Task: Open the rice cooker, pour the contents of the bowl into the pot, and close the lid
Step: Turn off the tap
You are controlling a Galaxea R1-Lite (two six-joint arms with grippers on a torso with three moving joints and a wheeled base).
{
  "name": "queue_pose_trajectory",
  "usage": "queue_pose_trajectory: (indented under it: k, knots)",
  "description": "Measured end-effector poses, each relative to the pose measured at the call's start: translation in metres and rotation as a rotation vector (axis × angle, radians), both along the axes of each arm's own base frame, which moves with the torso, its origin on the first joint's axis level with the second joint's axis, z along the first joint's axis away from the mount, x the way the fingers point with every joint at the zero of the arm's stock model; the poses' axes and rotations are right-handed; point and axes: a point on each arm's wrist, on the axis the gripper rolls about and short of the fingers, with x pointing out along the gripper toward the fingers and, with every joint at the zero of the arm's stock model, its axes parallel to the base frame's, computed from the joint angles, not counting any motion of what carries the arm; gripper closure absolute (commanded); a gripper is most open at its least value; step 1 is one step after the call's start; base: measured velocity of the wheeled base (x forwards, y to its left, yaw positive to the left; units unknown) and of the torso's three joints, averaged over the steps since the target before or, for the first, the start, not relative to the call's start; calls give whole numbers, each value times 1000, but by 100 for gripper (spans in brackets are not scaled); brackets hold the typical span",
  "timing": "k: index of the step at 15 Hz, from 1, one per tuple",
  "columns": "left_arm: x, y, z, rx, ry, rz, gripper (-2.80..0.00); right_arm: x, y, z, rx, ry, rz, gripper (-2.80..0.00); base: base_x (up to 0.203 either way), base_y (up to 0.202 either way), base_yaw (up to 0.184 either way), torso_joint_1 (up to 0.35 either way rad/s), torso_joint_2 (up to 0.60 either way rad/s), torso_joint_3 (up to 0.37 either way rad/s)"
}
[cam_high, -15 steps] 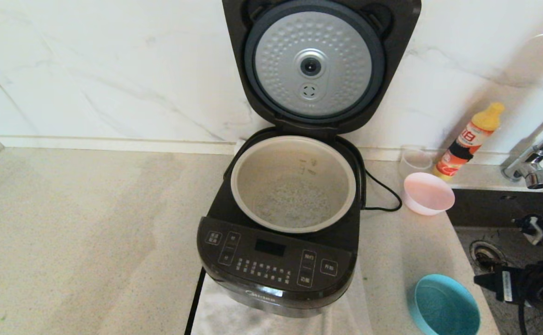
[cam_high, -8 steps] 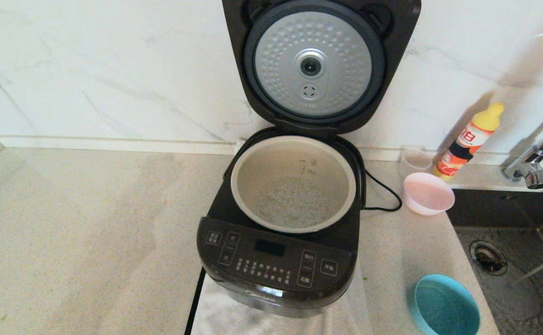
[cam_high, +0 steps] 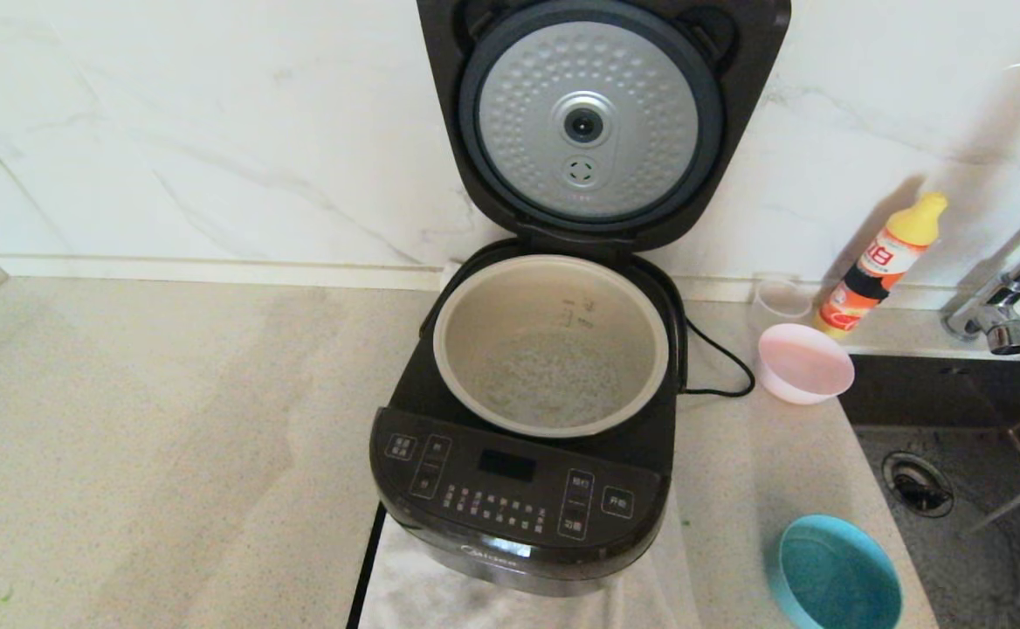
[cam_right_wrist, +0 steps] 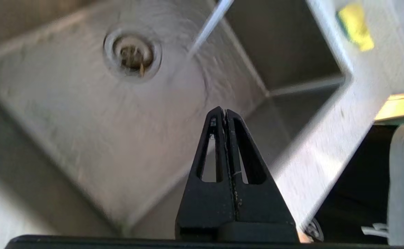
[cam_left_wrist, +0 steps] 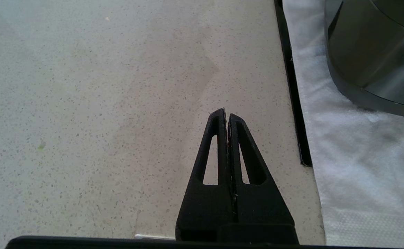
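Observation:
The rice cooker [cam_high: 510, 498] stands at mid-counter with its lid [cam_high: 597, 122] swung upright, the silver dimpled disc facing me. White grains [cam_high: 554, 380] cover the bottom of the pot [cam_high: 510, 306]. A blue bowl [cam_high: 837, 577] sits upright and looks empty at the counter's front right; a pink bowl [cam_high: 804, 362] sits right of the cooker. My right gripper [cam_right_wrist: 225, 110] is shut on nothing above the sink [cam_right_wrist: 84, 121]. Over bare counter left of the cooker [cam_left_wrist: 371, 62], my left gripper [cam_left_wrist: 226, 112] is shut and empty.
A white cloth [cam_high: 423, 594] lies under the cooker, with its black cord [cam_left_wrist: 293, 93] looping over the bare counter on the right. A clear cup [cam_high: 779, 301] and an orange bottle [cam_high: 881, 262] stand by the wall. Faucet [cam_high: 999, 306] and sink drain [cam_high: 916, 485] lie to the right.
My right arm, which showed over the sink a second ago, has pulled off to the right, almost out of the head view. The cooker and bowls have not moved.

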Motion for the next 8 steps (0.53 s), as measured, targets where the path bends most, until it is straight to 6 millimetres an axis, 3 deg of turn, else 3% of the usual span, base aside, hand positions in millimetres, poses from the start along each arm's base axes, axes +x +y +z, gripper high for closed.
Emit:
queue_pose_trajectory:
  k: [8]
  knots:
    - [0,0,0,0,-1,0,0,62,-59,-18,-79,37,-138,0,0,0,0,0,0,0]
